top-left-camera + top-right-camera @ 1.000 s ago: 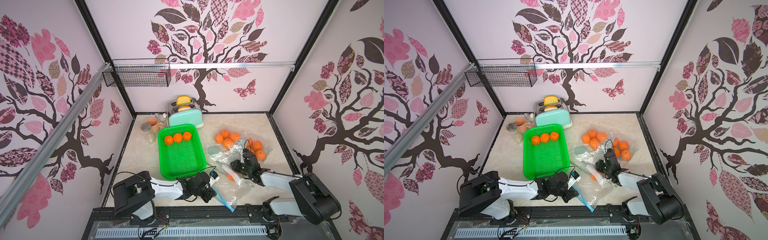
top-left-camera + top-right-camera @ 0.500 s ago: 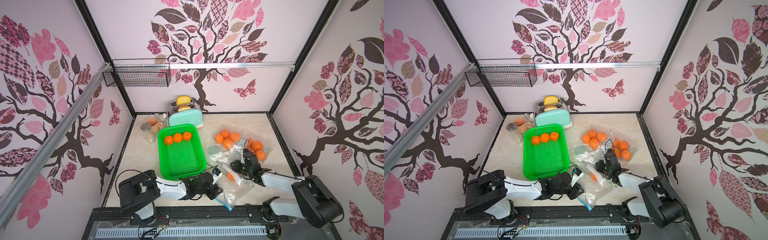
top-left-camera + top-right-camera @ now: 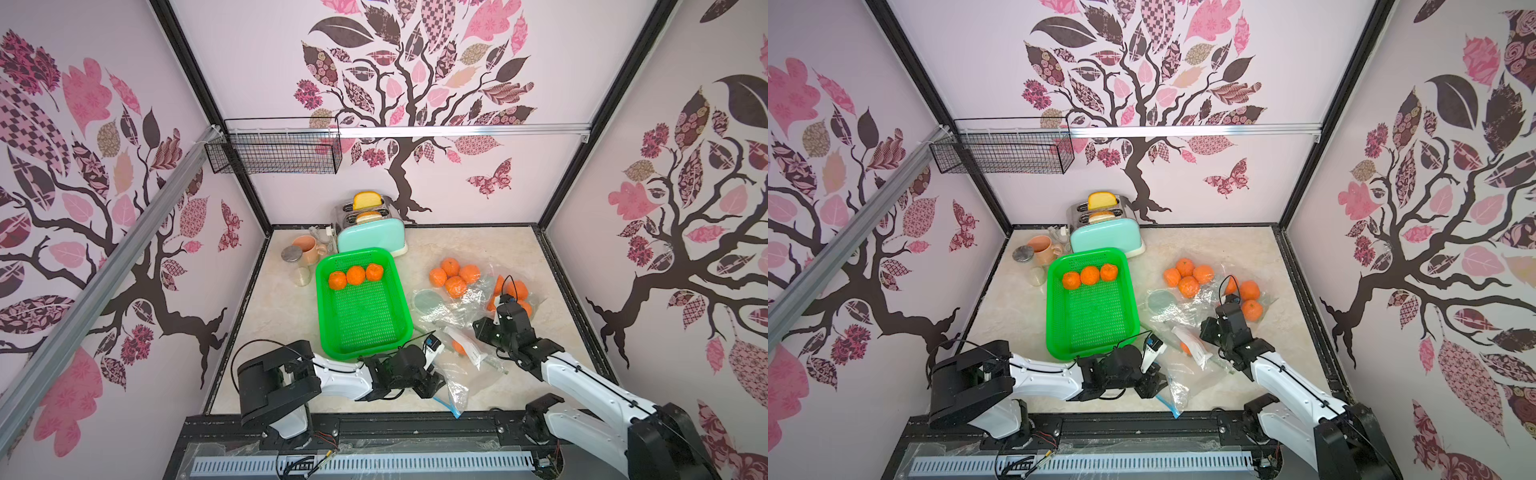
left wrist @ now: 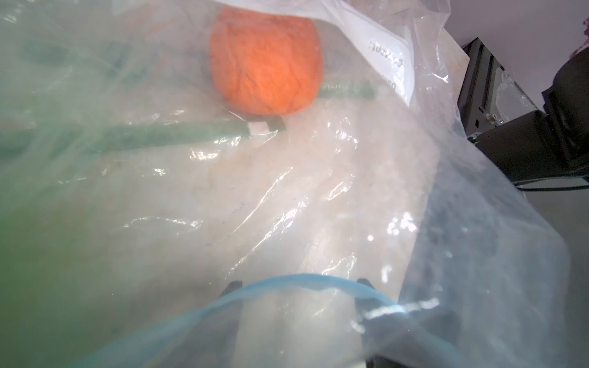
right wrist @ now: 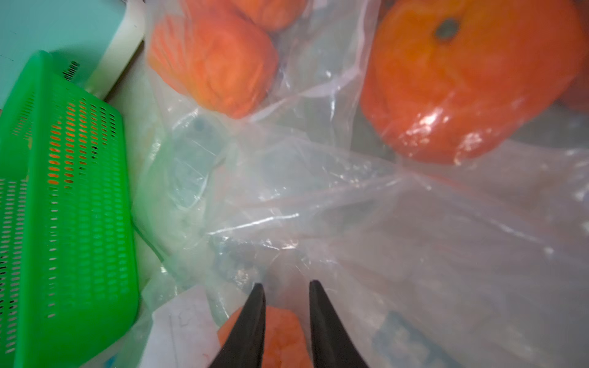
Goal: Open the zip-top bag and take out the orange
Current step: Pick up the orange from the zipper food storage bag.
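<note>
The clear zip-top bag (image 3: 453,388) lies crumpled at the table's front, its blue zip strip (image 3: 448,406) nearest the edge. One orange (image 3: 458,347) sits inside it next to a white label. My left gripper (image 3: 430,380) is low at the bag's zip end. In the left wrist view its fingers (image 4: 234,288) show spread apart behind the film, open, with the blue strip arching over them and the orange (image 4: 264,60) ahead. My right gripper (image 3: 480,330) hovers over the bag's far part. Its fingertips (image 5: 258,291) stand a narrow gap apart above the orange (image 5: 285,334).
A green basket (image 3: 322,307) with three oranges (image 3: 355,275) stands left of the bag. More oranges (image 3: 455,274) in crumpled plastic lie behind the right gripper (image 3: 1208,328). A mint toaster (image 3: 370,235), a mug (image 3: 305,249) and a jar are at the back.
My left gripper has gone from shut to open and slid a little right into the bag's zip end. The right gripper has risen and shifted a little right.
</note>
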Controlling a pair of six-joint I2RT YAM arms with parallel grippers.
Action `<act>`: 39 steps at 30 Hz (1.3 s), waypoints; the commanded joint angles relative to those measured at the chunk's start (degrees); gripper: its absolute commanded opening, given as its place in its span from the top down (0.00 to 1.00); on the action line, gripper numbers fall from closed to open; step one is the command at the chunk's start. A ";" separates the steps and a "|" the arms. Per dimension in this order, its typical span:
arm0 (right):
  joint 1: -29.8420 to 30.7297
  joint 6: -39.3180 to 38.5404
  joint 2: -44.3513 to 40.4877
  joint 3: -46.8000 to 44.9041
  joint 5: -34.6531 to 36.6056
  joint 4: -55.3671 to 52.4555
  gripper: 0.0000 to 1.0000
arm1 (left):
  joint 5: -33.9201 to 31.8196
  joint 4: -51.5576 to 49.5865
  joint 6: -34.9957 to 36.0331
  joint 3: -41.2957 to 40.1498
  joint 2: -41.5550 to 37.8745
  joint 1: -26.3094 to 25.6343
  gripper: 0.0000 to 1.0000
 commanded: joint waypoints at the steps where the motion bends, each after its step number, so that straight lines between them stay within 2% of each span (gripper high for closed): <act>1: 0.11 -0.41 3.01 -0.27 -2.96 0.92 0.75 | -0.60 1.69 1.32 0.05 0.93 -0.17 0.39; 7: 0.29 -0.92 11.38 -0.13 -11.14 4.48 0.78 | -2.04 1.18 2.28 2.13 2.79 -0.17 0.34; 12: 1.41 -3.73 17.91 1.65 -16.14 2.91 0.77 | -5.76 -1.52 3.98 4.35 3.16 -0.02 0.30; 15: 2.51 -4.39 19.94 1.73 -19.04 3.81 0.77 | -5.48 -2.47 5.48 5.62 3.58 1.00 0.28; 20: 4.79 -5.23 19.85 1.80 -19.64 4.13 0.78 | -4.98 -2.82 7.29 7.92 5.29 1.82 0.27; 27: 4.89 -5.49 18.15 1.46 -19.38 3.60 0.78 | -5.18 -3.30 7.97 10.75 8.01 4.81 0.26; 34: 4.97 -5.61 18.05 1.38 -18.76 3.39 0.78 | -7.18 -6.53 12.85 15.78 12.34 5.31 0.25; 39: 4.90 -5.61 17.71 1.14 -18.32 3.69 0.78 | -5.27 -5.13 15.33 17.38 14.77 5.88 0.22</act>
